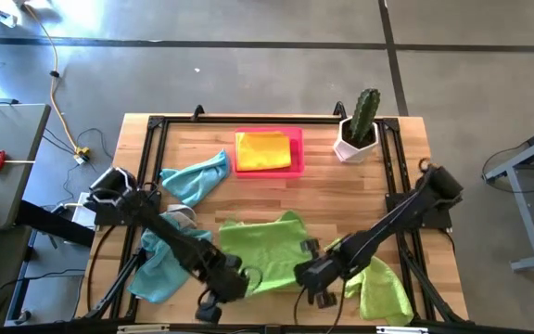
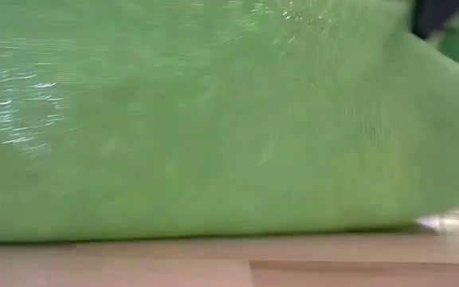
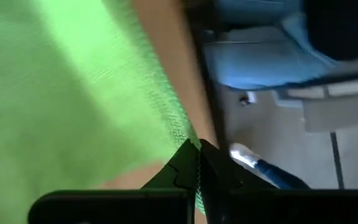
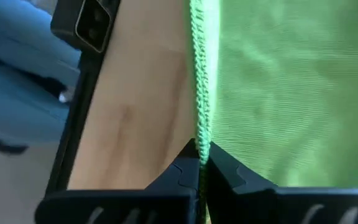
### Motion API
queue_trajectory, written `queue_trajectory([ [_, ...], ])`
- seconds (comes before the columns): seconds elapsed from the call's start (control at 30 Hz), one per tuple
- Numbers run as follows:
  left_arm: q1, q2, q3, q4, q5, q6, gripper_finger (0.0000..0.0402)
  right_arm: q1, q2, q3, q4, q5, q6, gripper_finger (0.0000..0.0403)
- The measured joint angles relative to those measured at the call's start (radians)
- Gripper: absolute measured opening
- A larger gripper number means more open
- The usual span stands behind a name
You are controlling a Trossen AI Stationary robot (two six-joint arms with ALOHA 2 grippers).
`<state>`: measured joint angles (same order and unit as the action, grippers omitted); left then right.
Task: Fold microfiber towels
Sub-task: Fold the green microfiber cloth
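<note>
— Between the two grippers, what is stretched out?

— A lime green towel (image 1: 265,243), held up above the wooden table (image 1: 341,186) at its near edge. The left gripper (image 1: 239,283) pinches one near corner of it, and the right gripper (image 1: 306,276) pinches the other near corner. In the left wrist view the fingers (image 3: 185,168) are pressed together on the stitched hem of the cloth (image 3: 73,93); in the right wrist view the fingers (image 4: 219,168) are likewise pressed together with the hem (image 4: 199,93) running straight into them.

— And the low view?

— Almost filled by the green cloth (image 2: 213,119), hanging just above the tabletop (image 2: 134,267).

— What lies around the grippers?

— Just outside the right gripper, a second lime green towel (image 1: 385,289) sits crumpled at the table's near right corner. Beside the left arm, a teal-blue towel (image 1: 160,264) lies bunched under its forearm, with something grey (image 1: 182,215) just beyond it that I cannot make out. Farther past the left gripper, another teal-blue towel (image 1: 196,177) lies rumpled.

— Anything farther back?

— Well beyond both grippers, a pink tray (image 1: 297,165) holds a folded yellow towel (image 1: 263,150). To the tray's right stands a cactus (image 1: 366,113) in a white pot (image 1: 350,147).
</note>
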<state>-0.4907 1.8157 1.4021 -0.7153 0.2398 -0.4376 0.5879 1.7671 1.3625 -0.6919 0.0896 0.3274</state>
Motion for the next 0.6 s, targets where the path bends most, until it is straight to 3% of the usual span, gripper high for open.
queue_trajectory([
  [0.23, 0.146, -0.201, 0.0, -0.228, -0.159, 0.059, 0.0, -0.13, -0.127, 0.154, -0.34, 0.176, -0.136, 0.0],
  [0.43, 0.29, -0.417, 0.017, -0.298, -0.371, 0.155, 0.0, -0.277, -0.171, 0.251, -0.429, 0.247, -0.284, 0.0],
  [0.6, 0.404, -0.504, 0.065, -0.291, -0.539, 0.293, 0.0, -0.397, -0.173, 0.302, -0.451, 0.332, -0.385, 0.0],
])
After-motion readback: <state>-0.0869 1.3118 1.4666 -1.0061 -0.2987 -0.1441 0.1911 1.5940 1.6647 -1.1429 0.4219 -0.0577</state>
